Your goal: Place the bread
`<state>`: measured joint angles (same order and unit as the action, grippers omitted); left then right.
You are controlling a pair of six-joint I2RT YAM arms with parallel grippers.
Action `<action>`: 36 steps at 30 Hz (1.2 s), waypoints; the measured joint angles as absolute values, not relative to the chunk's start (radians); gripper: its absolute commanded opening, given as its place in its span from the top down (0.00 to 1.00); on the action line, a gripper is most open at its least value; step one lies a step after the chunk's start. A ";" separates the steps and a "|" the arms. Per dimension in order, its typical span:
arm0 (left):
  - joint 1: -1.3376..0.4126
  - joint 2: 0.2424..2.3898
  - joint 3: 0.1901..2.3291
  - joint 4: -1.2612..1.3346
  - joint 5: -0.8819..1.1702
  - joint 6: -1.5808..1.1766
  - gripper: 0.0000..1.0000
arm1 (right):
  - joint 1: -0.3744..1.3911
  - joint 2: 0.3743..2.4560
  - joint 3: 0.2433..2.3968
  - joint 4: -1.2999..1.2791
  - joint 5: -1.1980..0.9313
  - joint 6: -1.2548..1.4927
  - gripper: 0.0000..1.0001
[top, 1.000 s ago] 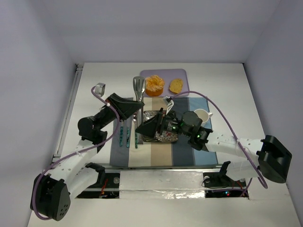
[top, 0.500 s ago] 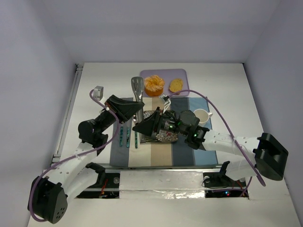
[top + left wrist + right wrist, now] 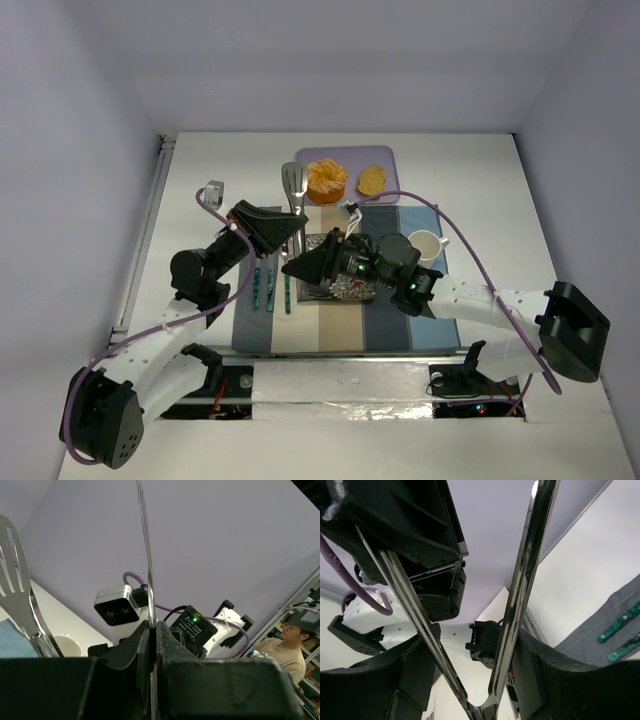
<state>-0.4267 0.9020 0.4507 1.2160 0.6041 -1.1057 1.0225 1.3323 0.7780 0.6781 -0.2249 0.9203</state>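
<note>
Top external view: bread (image 3: 372, 180) is seen on the far purple tray (image 3: 352, 157), just right of an orange pastry (image 3: 326, 180).
One arm of the tongs (image 3: 293, 185) is clamped in the tightly closed left gripper (image 3: 152, 630); near the hinge they are gripped by the right gripper (image 3: 476, 645), fingers partly spread. The slice is judged light, soft and crumbly; it is best pinched gently across its flat faces.

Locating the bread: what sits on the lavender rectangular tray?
A small golden bread slice and a round ridged orange pastry, apart. Only the tray surface beneath them is hidden.
</note>
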 measured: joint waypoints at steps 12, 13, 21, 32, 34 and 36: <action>-0.427 0.901 0.453 1.108 0.604 -1.035 0.47 | 1.023 1.287 0.763 0.619 -0.179 0.935 0.40; -0.427 0.900 0.456 1.089 0.604 -1.025 0.45 | 1.023 1.282 0.757 0.617 -0.175 0.939 0.41; -0.427 0.854 0.486 0.938 0.598 -0.945 0.32 | 1.022 1.242 0.743 0.572 -0.141 0.968 0.43; -0.427 0.814 0.540 0.754 0.620 -0.848 0.24 | 1.000 1.217 0.761 0.450 -0.070 0.965 0.43; -0.427 0.800 0.552 0.698 0.620 -0.823 0.24 | 0.985 1.217 0.781 0.396 -0.055 0.952 0.43; -0.427 0.782 0.570 0.632 0.619 -0.790 0.24 | 0.967 1.217 0.804 0.351 -0.044 0.936 0.44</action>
